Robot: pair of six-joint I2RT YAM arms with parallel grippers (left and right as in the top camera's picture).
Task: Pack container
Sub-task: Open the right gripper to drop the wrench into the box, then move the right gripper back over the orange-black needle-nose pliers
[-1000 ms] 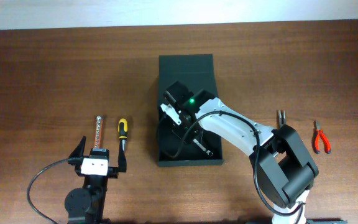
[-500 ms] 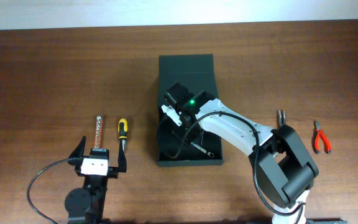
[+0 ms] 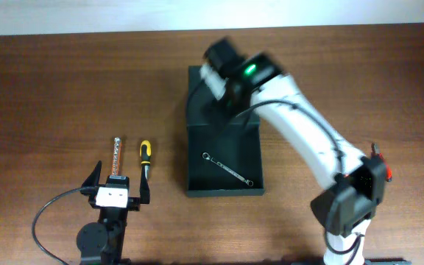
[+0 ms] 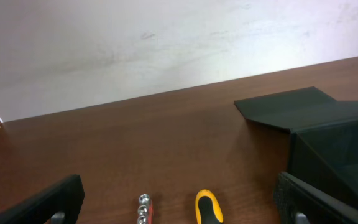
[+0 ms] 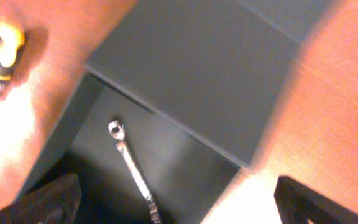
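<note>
The container (image 3: 194, 147) is a dark box in the middle of the table with its flap lid (image 3: 197, 81) lying open at the far end. A thin silver wrench (image 3: 227, 168) lies loose on its floor and also shows in the right wrist view as the wrench (image 5: 132, 171). My right gripper (image 3: 223, 66) hangs blurred high over the lid, and in its own view the gripper (image 5: 185, 208) is open with nothing between the fingers. My left gripper (image 3: 116, 185) rests open at the near left, just short of a yellow-handled screwdriver (image 3: 144, 158) and a socket rail (image 3: 116, 154).
Red-handled pliers (image 3: 386, 171) peek out behind my right arm at the table's right side. In the left wrist view the screwdriver (image 4: 209, 208) and socket rail (image 4: 144, 208) lie between my fingers, with the container (image 4: 328, 143) to the right.
My right gripper opened and let go of the wrench inside the container. It then rose and swung toward the far end over the lid. The left arm has not moved.
</note>
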